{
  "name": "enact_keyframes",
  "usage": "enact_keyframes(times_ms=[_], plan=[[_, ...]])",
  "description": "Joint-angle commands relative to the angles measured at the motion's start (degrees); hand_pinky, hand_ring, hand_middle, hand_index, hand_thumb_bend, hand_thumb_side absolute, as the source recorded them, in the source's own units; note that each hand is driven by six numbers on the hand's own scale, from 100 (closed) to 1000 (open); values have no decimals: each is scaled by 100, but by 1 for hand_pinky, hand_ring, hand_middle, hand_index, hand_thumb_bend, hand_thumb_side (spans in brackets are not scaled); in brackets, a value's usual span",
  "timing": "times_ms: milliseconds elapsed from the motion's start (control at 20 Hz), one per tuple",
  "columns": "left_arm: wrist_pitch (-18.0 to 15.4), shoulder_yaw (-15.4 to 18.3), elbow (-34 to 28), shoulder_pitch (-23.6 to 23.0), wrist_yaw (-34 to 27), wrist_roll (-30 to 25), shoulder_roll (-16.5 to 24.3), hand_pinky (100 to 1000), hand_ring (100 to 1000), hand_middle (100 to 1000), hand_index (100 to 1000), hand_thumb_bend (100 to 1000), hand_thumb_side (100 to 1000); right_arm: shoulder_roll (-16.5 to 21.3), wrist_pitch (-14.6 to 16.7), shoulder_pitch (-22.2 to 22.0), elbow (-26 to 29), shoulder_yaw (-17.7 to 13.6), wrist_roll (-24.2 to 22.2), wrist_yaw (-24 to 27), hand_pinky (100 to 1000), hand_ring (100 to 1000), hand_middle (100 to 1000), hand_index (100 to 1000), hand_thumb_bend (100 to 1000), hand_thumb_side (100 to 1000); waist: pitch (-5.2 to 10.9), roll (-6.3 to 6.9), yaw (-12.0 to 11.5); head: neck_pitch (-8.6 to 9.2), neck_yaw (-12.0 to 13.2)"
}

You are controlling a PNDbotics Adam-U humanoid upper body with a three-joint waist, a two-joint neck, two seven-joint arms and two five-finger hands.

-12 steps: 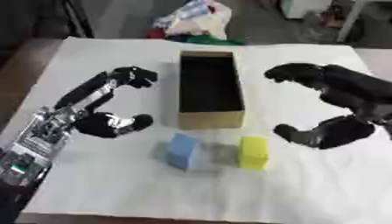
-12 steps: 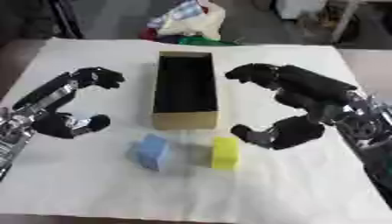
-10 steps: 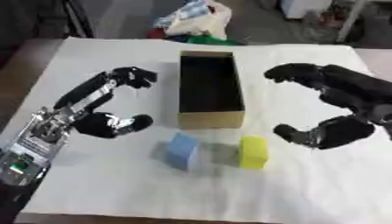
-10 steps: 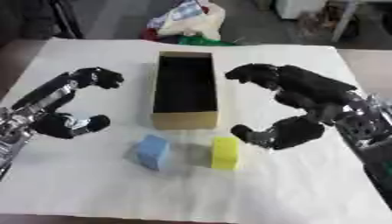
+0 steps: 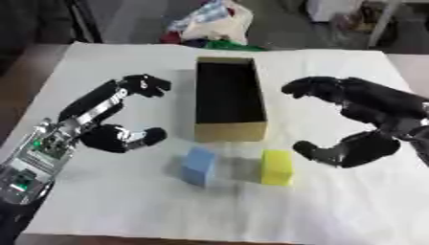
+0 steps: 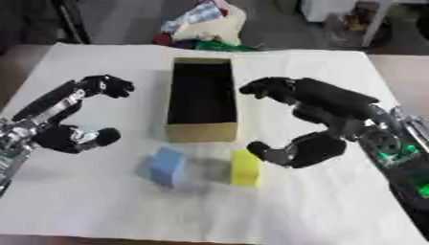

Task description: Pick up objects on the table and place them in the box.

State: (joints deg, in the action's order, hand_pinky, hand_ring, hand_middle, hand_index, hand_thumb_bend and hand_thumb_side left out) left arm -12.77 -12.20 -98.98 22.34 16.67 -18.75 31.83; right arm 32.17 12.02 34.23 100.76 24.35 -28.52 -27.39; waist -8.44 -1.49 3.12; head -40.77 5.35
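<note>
Yellow block [image 5: 277, 167] and blue block [image 5: 199, 165]: on desk [image 5: 352, 210], just before box [image 5: 228, 98]. Right hand [image 5: 365, 124], left hand [image 5: 117, 115]: both spread apart, empty. Advice: lower squarely, pinch opposite faces.

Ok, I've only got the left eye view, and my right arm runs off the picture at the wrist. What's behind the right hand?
Observer: In the right eye view the right hand leads back into a forearm that leaves the picture at the lower right corner.
Operator: Anything showing on that forearm?
Observer: Yes, a green-lit patch sits on it just behind the wrist.
</note>
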Motion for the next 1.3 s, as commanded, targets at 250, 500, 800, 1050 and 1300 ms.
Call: enact_keyframes(times_ms=[250, 500, 800, 1050, 1300], plan=[[2, -11, -93, 119, -2, 37, 67, 822, 806, 810, 924, 566, 794, -64, 105, 110, -194, 95, -109, -166, 844, 857, 913, 992, 299, 653, 95, 14, -1, -29, -12], [9, -56, -55, 154, 5, -13, 29, 823, 806, 811, 925, 559, 802, -256, 170, 221, -631, 442, -417, -479, 829, 817, 854, 936, 309, 615, 94, 3, -20, -64, -40], [15, -69, -30, 161, 2, -39, 12, 823, 806, 811, 926, 556, 805, -441, 356, 297, -825, 441, -904, -827, 828, 811, 846, 931, 306, 612, 88, 2, -24, -81, -40], [24, -79, -15, 166, -8, -59, 7, 822, 806, 813, 927, 553, 807, -478, 406, 312, -899, 474, -1058, -830, 826, 806, 838, 926, 307, 615, 84, -2, -27, -90, -39], [22, -86, -13, 167, -14, -72, -1, 822, 806, 815, 929, 541, 817, -500, 387, 302, -974, 460, -1081, -816, 823, 802, 832, 922, 302, 617, 79, -2, -31, -83, -45]])
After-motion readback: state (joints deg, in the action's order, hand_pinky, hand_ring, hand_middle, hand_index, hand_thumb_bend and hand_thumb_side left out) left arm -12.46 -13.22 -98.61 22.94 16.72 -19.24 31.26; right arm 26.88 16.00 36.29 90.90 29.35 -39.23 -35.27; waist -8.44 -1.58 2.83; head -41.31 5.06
